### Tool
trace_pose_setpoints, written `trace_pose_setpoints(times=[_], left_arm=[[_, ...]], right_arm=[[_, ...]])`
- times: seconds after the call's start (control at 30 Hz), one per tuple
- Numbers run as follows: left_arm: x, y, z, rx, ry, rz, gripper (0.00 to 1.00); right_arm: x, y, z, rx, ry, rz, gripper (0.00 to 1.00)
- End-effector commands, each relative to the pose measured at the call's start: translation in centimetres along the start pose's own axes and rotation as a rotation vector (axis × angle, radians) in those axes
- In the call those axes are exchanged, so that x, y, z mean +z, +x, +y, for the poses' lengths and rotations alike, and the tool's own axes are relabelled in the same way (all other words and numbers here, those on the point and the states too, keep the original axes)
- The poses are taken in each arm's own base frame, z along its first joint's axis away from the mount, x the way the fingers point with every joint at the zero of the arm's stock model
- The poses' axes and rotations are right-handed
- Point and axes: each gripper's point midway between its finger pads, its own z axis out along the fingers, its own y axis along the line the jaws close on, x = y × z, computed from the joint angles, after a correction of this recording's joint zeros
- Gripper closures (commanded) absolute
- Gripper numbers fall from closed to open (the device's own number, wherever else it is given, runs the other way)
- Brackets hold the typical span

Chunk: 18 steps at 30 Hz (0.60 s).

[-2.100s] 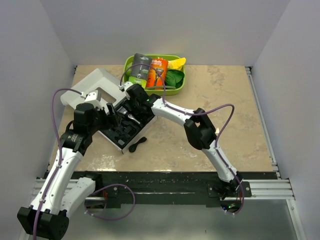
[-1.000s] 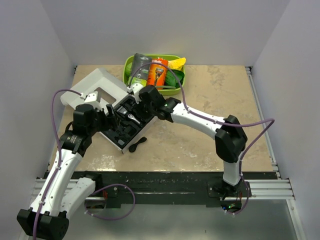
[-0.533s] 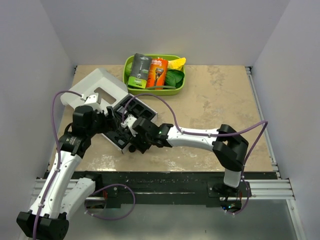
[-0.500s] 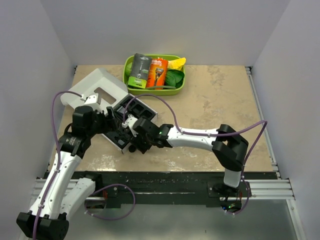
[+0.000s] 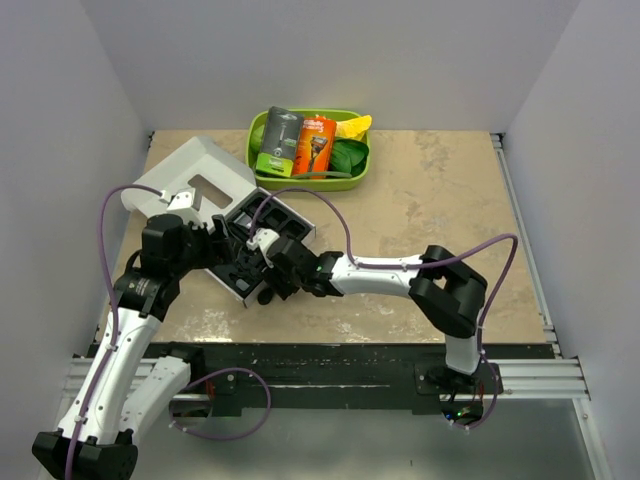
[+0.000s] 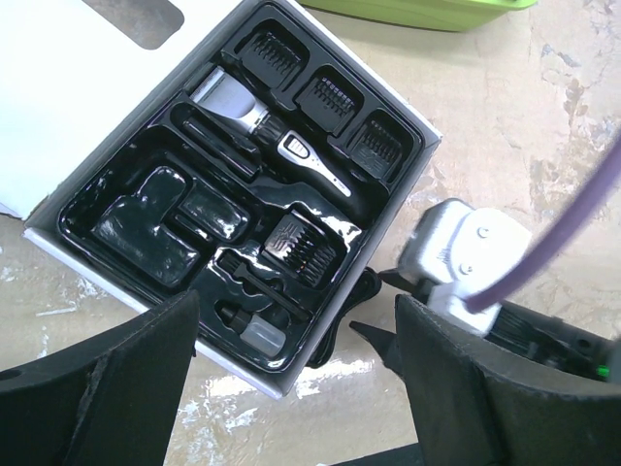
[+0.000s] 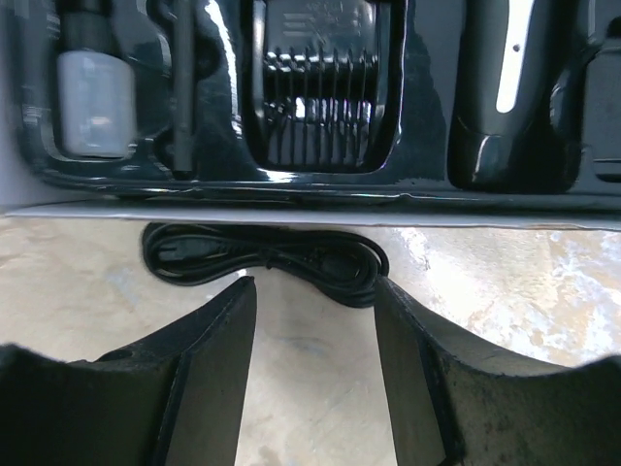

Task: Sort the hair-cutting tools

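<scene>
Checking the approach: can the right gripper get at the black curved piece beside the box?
Probably yes: the right gripper is open, the black curved piece lies just ahead; only the box edge crowds it.

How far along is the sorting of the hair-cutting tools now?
Done: the clipper and guide comb lie in slots of the black tray. In hand: nothing gripped; the open right hand is lined up on the small black curved piece lying on the table beside the tray. Left: grasp that piece and place it. The left hand hovers open above the tray.
</scene>
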Motion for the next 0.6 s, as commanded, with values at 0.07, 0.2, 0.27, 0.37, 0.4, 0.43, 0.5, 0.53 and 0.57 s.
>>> trace_pose_setpoints(times=[0.07, 0.2, 0.27, 0.37, 0.4, 0.43, 0.5, 0.53, 0.57], left_arm=[[-0.2, -0.8, -0.6, 0.018, 0.028, -0.025, 0.14], [-0.2, -0.8, -0.6, 0.018, 0.025, -0.026, 0.14], [-0.2, -0.7, -0.6, 0.016, 0.025, -0.022, 0.14], [-0.2, -0.7, -0.5, 0.016, 0.022, -0.023, 0.14], [-0.2, -0.8, -0.5, 0.016, 0.021, -0.024, 0.14], [-0.1, -0.8, -0.5, 0.016, 0.021, -0.025, 0.14], [-0.1, -0.7, -0.5, 0.016, 0.022, -0.022, 0.14], [-0.1, -0.7, -0.5, 0.014, 0.020, -0.023, 0.14], [-0.2, -0.7, -0.5, 0.013, 0.021, -0.024, 0.14]], right_arm=[[1.8, -0.2, -1.1, 0.047, 0.082, -0.033, 0.46], [2.3, -0.2, -1.4, 0.082, 0.088, -0.054, 0.46], [2.7, 0.3, -1.6, 0.090, 0.090, -0.037, 0.47], [3.0, 1.0, -1.5, 0.088, 0.086, -0.024, 0.48], [3.1, 1.2, -1.6, 0.088, 0.086, -0.019, 0.48], [3.2, 1.3, -1.6, 0.088, 0.090, -0.018, 0.49], [3.5, 1.8, -1.8, 0.092, 0.093, -0.011, 0.51], [3.7, 1.7, -1.7, 0.096, 0.087, -0.023, 0.54], [3.8, 1.8, -1.7, 0.096, 0.088, -0.024, 0.62]])
